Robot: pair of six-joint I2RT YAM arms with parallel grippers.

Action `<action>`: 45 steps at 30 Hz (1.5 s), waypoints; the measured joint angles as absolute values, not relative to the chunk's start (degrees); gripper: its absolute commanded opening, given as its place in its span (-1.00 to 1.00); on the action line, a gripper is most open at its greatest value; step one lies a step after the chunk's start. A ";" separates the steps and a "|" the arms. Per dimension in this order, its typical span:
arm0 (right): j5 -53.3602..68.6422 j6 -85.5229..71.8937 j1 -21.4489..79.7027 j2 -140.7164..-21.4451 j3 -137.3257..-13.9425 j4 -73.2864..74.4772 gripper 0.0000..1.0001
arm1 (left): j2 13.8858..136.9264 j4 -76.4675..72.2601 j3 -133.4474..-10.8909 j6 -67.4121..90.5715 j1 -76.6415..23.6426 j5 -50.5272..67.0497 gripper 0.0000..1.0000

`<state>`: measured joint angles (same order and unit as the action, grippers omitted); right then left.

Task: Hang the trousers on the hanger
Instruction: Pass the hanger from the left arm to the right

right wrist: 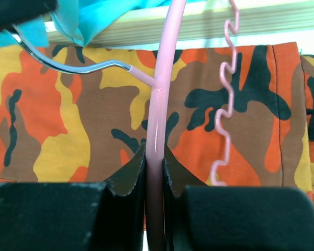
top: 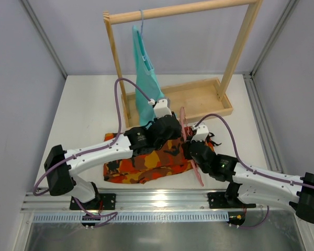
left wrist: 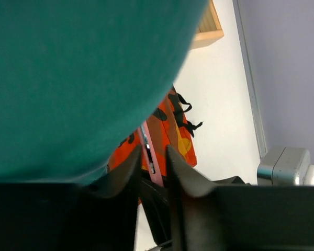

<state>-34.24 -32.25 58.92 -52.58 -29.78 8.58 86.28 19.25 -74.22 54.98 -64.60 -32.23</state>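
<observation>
Here the right pincer (right wrist: 154, 164) is clamped on the hanger (right wrist: 158, 104) by its pink arm, above the trousers (right wrist: 68, 120) lying mid-worktop (top: 89, 110) toward the near edge. The left pincer (left wrist: 152, 162) stands slightly apart, pink bar showing in its gap, under a teal garment (left wrist: 68, 78).

Top view looks down from behind; 2 wrist views closely share the trousers (right wrist: 52, 120).

Teal garment (top: 145, 78) hanging from wooden rack (top: 183, 10), rack's tray base (top: 199, 97) on white table (top: 89, 115)
</observation>
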 measured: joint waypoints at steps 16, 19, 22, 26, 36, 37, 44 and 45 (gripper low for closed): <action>-21.47 -37.69 58.63 -30.61 -23.57 9.15 -0.92 | 82.13 27.00 -79.83 49.41 -64.29 -24.93 0.99; -17.17 -38.13 58.65 -30.24 -23.55 10.44 -0.92 | 79.48 31.00 -80.23 49.32 -63.51 -24.27 1.00; -14.37 -38.02 58.65 -30.20 -23.55 13.23 -0.92 | 76.36 35.00 -80.44 49.28 -61.08 -24.14 1.00; -13.41 -38.37 58.65 -28.77 -23.55 14.00 -0.92 | 70.26 37.15 -78.50 49.25 -56.05 -22.83 1.00; -12.32 -42.74 58.65 -34.46 -20.71 -0.12 -0.92 | 62.30 41.69 -69.52 49.01 -39.46 -16.73 0.98; -12.47 -43.09 58.65 -35.35 -20.53 -1.41 -0.92 | 61.54 41.95 -68.20 49.04 -37.63 -15.99 0.96; -15.51 -46.94 58.65 -40.69 -17.69 -13.41 -0.92 | 56.75 41.58 -56.93 49.15 -22.00 -10.28 0.88; -15.97 -47.33 58.65 -41.32 -17.43 -14.22 -0.92 | 56.53 41.50 -55.27 49.08 -20.93 -9.54 0.87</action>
